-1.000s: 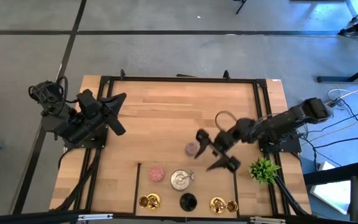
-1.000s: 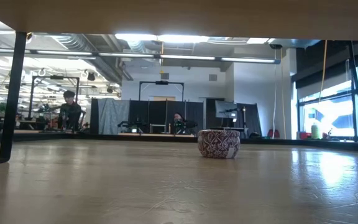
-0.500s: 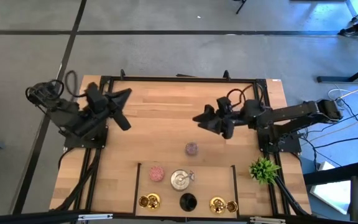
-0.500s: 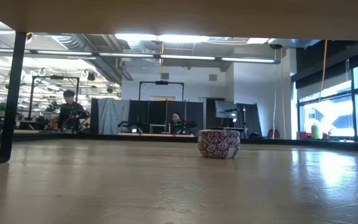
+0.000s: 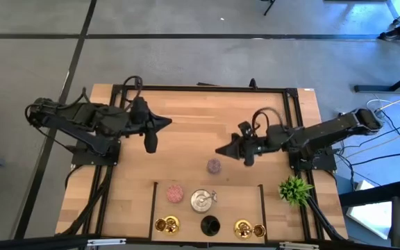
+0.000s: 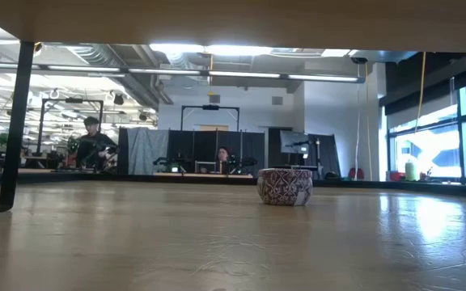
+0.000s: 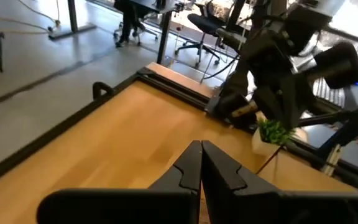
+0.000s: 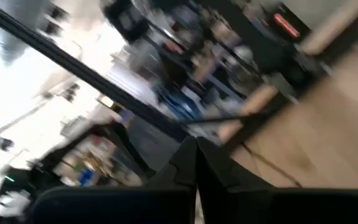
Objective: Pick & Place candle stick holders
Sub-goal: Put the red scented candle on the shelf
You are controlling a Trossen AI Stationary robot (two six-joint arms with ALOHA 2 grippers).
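Pale wooden desk (image 5: 186,132) on a grey floor, seen from above, carried six candle stick holders. Five sat inside a marked rectangle at the near edge: one glittery pink round holder (image 5: 176,193), one shiny silver round holder (image 5: 201,201), one black holder (image 5: 210,225) and two small gold holders (image 5: 166,224). A second glittery mauve round holder (image 5: 214,166) stood alone mid-desk, probably the one left to place. Left end effector (image 5: 160,129) and right end effector (image 5: 228,148) both hung above the desk, fingers pressed together, holding nothing. One green spiky plant (image 5: 295,189) stood at the right edge.
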